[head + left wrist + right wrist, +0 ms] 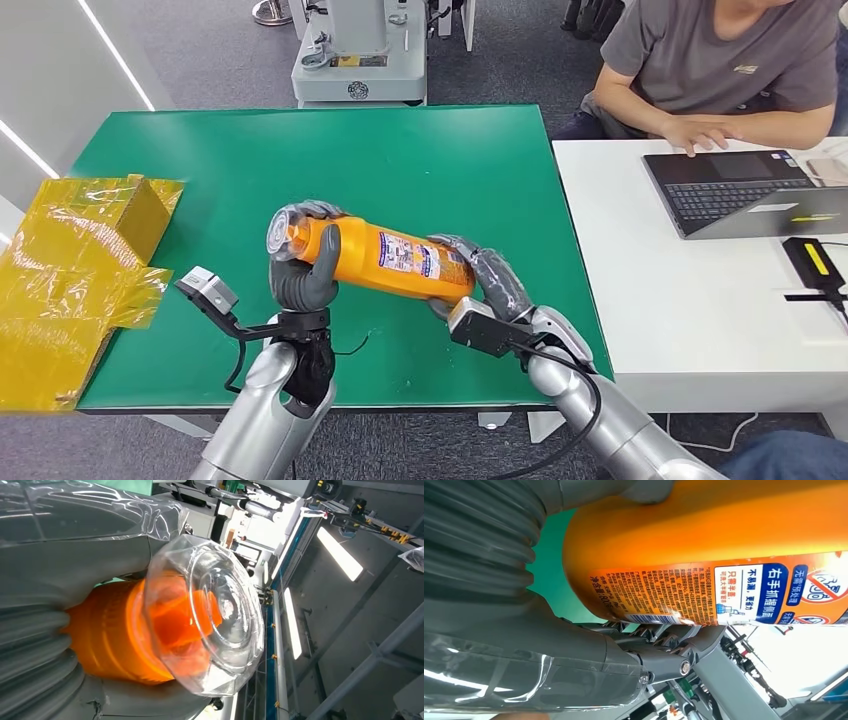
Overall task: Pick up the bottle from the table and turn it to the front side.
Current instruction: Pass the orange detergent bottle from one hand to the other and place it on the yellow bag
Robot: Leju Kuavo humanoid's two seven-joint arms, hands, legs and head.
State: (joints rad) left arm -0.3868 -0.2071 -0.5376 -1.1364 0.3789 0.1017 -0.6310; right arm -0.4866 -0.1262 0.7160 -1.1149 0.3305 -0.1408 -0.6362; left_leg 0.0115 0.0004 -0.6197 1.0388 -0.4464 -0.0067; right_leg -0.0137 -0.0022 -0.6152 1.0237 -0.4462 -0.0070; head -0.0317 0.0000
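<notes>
1. Orange bottle (385, 262) is off the table (420, 170), lying roughly horizontal in the air above the green top, held between both hands.
2. Left hand (303, 275) grips the cap end: fingers wrapped around the bottle neck just behind the clear cap (288, 232). Left wrist view confirms it, with the clear cap (207, 612) over the orange neck and grey fingers (75, 545) closed around the bottle (107, 635).
3. Right hand (490, 285) clamps the base end, fingers curled over the bottle body. Right wrist view: thumb and fingers (549, 650) pressed on the orange body (704, 535).
4. Label (408, 257) with blue and white panels faces up toward the head camera; in the right wrist view the printed label (724, 592) sits close against the hand.
5. Cap end points to the robot's left, base to its right; bottle tilts slightly, cap end higher in the head view.
6. Yellow crinkled wrap over a box (75, 270) on the table's left edge, well apart from the bottle.
7. White table (680, 330) to the right carries a laptop (745, 190); a person (720, 60) sits behind it with a hand (700, 132) by the keyboard.
8. Grey machine base (358, 55) stands beyond the far table edge.
</notes>
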